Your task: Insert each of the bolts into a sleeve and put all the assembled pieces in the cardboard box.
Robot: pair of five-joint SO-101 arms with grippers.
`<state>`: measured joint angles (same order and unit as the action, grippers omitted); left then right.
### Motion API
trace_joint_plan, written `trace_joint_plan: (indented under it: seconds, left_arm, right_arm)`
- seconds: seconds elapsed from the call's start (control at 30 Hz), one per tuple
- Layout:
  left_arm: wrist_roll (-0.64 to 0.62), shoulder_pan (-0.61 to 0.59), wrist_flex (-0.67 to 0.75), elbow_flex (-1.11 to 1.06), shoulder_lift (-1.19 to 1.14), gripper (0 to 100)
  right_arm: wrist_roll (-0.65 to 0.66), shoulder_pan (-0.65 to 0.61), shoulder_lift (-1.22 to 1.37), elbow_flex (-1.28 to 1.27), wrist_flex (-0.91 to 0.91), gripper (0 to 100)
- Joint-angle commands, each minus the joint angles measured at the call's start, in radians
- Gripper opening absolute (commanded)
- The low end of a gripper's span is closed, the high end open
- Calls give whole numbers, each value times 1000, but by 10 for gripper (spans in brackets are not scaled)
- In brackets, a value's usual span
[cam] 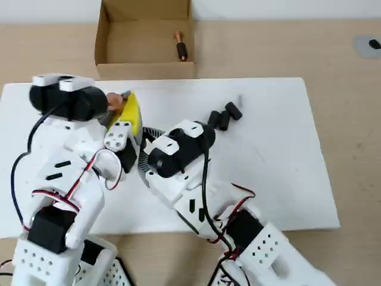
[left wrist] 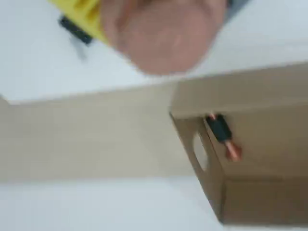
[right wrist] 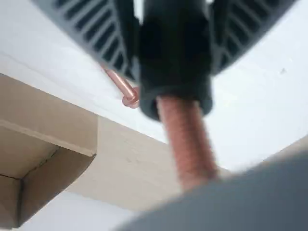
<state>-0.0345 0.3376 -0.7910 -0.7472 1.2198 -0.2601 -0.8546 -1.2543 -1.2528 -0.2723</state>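
Note:
My left gripper (cam: 122,106), with its yellow finger (left wrist: 82,13), is shut on a copper bolt (cam: 112,100) near the white mat's far edge; the bolt head (left wrist: 163,36) looms close in the left wrist view. Just beside it, my right gripper (cam: 146,146) is shut on a black sleeve (right wrist: 175,72) with a threaded copper bolt (right wrist: 185,139) running through it. A second copper bolt (right wrist: 122,89) shows just past its grey fingers (right wrist: 91,33). The cardboard box (cam: 104,42) stands beyond the mat and holds one assembled piece (cam: 180,46).
Loose black sleeves (cam: 223,117) lie on the white mat (cam: 268,167) to the right of both grippers. The box wall (left wrist: 240,96) is close to the mat's far edge. Bare tabletop (cam: 286,47) lies to the right of the box.

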Motion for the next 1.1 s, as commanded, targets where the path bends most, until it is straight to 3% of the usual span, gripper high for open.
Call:
trace_joint_plan:
  seconds: [0.0, 0.47, 0.6, 0.77, 1.07]
  left_arm:
    - [14, 66, -49, 55, -1, 6]
    - [48, 106, -49, 55, 1, 12]
    - [34, 100, -49, 55, 2, 91]
    - [-100, -34, -3, 44, 53, 153]
    - [-101, -133, -2, 46, 62, 157]
  right_arm:
    - [-8, -4, -28, 8, 23, 9]
    - [-8, -4, -28, 10, 23, 9]
    - [-8, -4, -30, 12, 23, 9]
    - [-8, -4, -30, 8, 23, 9]
    - [-8, -4, -28, 8, 23, 9]
